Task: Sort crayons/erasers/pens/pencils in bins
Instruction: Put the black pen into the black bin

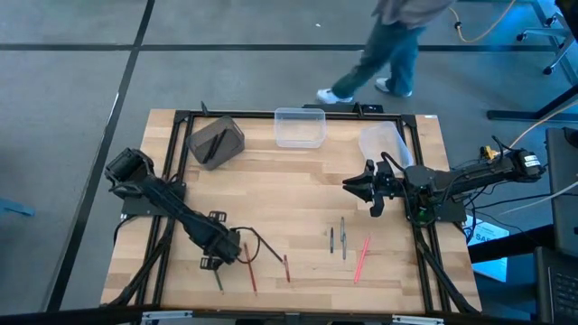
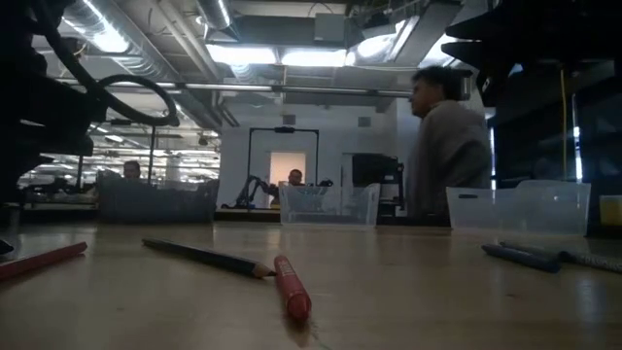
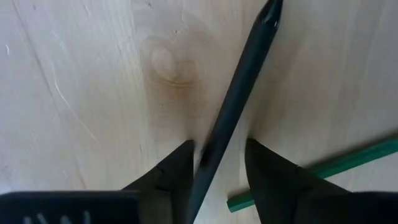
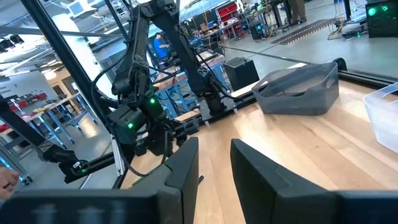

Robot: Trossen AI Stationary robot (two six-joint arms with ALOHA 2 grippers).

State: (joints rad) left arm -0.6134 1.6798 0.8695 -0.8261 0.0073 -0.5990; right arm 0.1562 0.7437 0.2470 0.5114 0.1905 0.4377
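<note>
A black pencil [image 3: 233, 102] lies flat on the wooden table [image 1: 298, 190], running up between the two dark fingers [image 3: 168, 177] of the left gripper [image 3: 217, 165]. The fingers stand on either side of it with a little space showing, so they are parted around the pencil, not clamped on it; its lower end is cut off behind the gripper. A green pencil [image 3: 323, 168] lies just beside it, angled away, one end out of the picture.

From overhead the left gripper [image 1: 219, 253] sits near the table's front edge, and the green pencil is mostly hidden under it, only a short dark stub [image 1: 219, 280] poking out. Just beside it lie two red sticks [image 1: 250, 271] [image 1: 287, 268]. Further along the front edge from the left gripper lie two grey sticks [image 1: 331, 239] [image 1: 343, 239], and beyond them a pink one [image 1: 363, 257].

Well apart from the left gripper, at the back of the table, stand the dark grey bin [image 1: 217, 142], the clear bin [image 1: 300, 126] and the whitish bin [image 1: 383, 143]. The whitish one seems tipped, though that is hard to make out from above.

The right gripper [image 1: 354, 187] hangs over the table near the whitish bin. Its own camera shows the fingers [image 4: 186, 165] parted, nothing between them, with the grey bin [image 4: 301, 90] and the left arm [image 4: 140, 93] beyond.

The table-level view shows a red crayon [image 2: 292, 288] and a dark pencil [image 2: 204, 257] close up, with all three bins along the far edge. A person [image 2: 449, 146] walks past behind the table; overhead, only their legs [image 1: 384, 59] show.
</note>
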